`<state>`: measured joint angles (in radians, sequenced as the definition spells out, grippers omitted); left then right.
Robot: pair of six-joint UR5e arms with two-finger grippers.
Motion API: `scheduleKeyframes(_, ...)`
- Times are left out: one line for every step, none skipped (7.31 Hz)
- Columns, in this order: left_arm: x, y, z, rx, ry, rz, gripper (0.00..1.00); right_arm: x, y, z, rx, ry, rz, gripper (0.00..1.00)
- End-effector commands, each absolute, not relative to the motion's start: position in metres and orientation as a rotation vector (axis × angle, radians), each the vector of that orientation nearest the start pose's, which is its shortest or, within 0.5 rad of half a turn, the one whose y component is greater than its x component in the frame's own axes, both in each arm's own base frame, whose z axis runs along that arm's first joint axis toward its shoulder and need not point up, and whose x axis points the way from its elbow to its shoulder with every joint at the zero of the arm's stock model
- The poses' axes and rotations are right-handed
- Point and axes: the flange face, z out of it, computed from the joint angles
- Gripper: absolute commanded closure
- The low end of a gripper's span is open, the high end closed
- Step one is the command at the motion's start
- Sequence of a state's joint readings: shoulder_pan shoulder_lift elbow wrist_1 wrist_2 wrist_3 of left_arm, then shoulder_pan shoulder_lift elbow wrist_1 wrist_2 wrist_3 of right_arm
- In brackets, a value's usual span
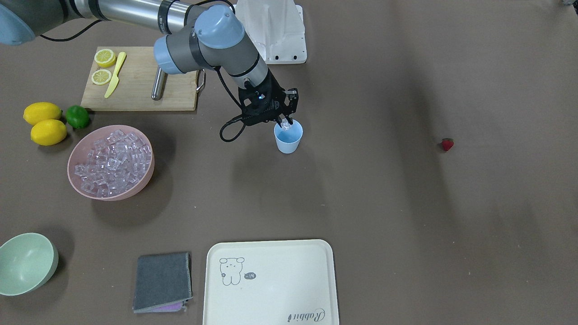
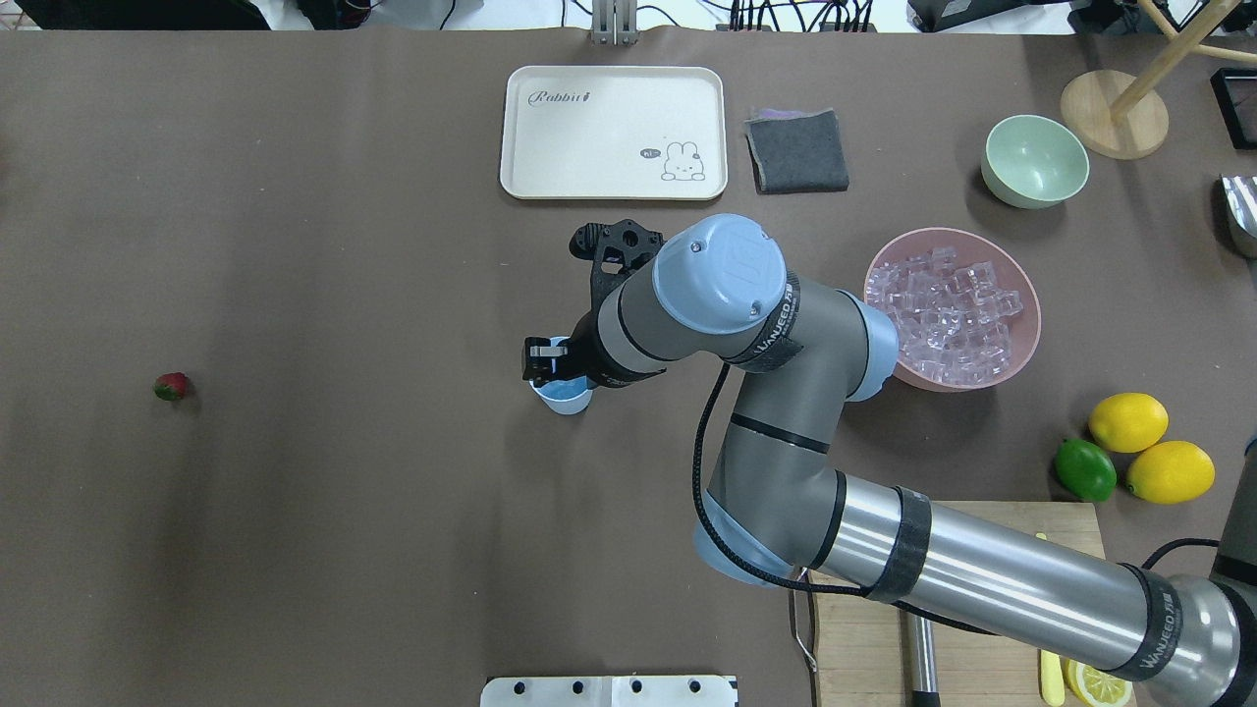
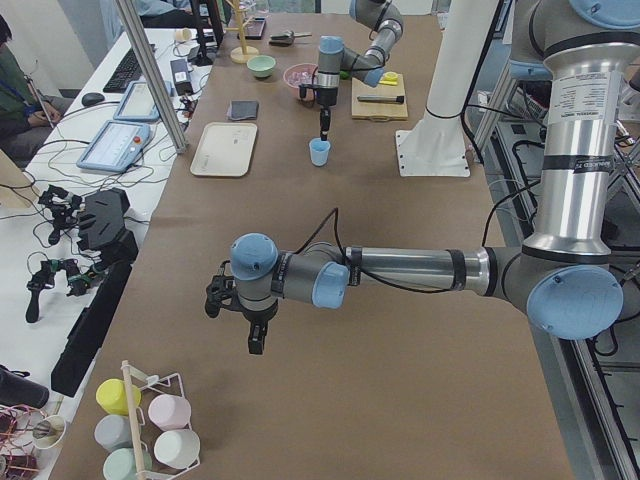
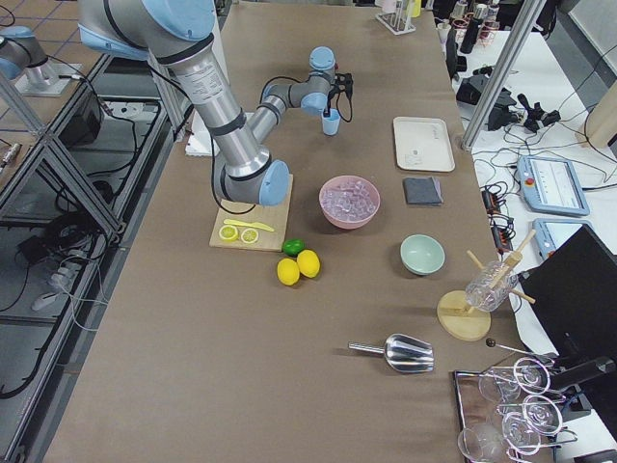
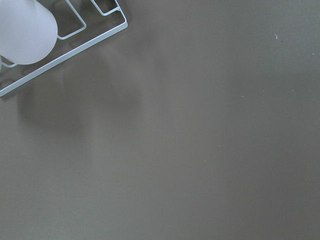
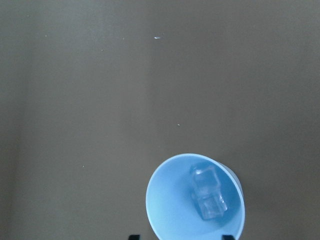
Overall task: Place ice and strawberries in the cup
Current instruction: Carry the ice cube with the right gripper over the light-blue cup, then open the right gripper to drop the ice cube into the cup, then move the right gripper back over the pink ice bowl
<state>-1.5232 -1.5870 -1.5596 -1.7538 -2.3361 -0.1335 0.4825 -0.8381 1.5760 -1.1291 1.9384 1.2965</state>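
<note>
The light blue cup (image 1: 288,137) stands upright mid-table; it also shows in the overhead view (image 2: 567,396). My right gripper (image 1: 285,118) hangs just above its mouth, open, its fingertips (image 6: 227,236) wide apart at the wrist view's bottom edge. Two clear ice cubes (image 6: 206,196) lie inside the cup (image 6: 170,205). Many more ice cubes (image 1: 113,160) fill the pink bowl (image 1: 145,180). The red strawberry (image 1: 447,144) lies alone far off, on my left side (image 2: 172,386). My left gripper (image 3: 252,340) hovers over bare table far from the cup; I cannot tell if it is open.
A cream tray (image 1: 271,280), a grey cloth (image 1: 162,282) and a pale green bowl (image 1: 25,264) sit at the operators' edge. Lemons (image 1: 45,124), a lime (image 1: 77,116) and a cutting board (image 1: 140,81) lie near the pink bowl. A wire rack with a white cup (image 5: 22,30) is under the left wrist.
</note>
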Motion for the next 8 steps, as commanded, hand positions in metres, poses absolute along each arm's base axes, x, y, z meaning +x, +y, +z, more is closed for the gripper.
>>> scheduleKeyframes(-0.04, -0.514, 0.637, 0.108, 0.774, -0.01, 0.02, -0.564, -0.418, 0.148, 0.137, -1.217, -0.02, 0.01)
scheduleKeyframes(-0.04, -0.516, 0.635, 0.11, 0.776, -0.012, 0.02, -0.548, -0.437, 0.146, 0.141, -1.216, -0.002, 0.01)
scheduleKeyframes(-0.04, -0.516, 0.635, 0.109, 0.776, -0.013, 0.02, -0.522, -0.461, 0.149, 0.106, -1.223, -0.007, 0.01)
scheduleKeyframes(-0.04, -0.516, 0.635, 0.109, 0.776, -0.014, 0.02, -0.494, -0.483, 0.158, 0.076, -1.23, 0.001, 0.01)
scheduleKeyframes(-0.04, -0.515, 0.635, 0.112, 0.777, -0.013, 0.02, -0.47, -0.495, 0.172, 0.087, -1.224, -0.001, 0.01)
scheduleKeyframes(-0.04, -0.515, 0.635, 0.112, 0.777, -0.013, 0.02, -0.443, -0.51, 0.192, 0.098, -1.213, -0.023, 0.01)
scheduleKeyframes(-0.04, -0.513, 0.637, 0.11, 0.777, -0.014, 0.02, -0.409, -0.53, 0.213, 0.104, -1.204, -0.035, 0.01)
scheduleKeyframes(-0.04, -0.513, 0.637, 0.111, 0.776, -0.012, 0.02, -0.384, -0.545, 0.23, 0.122, -1.192, -0.041, 0.01)
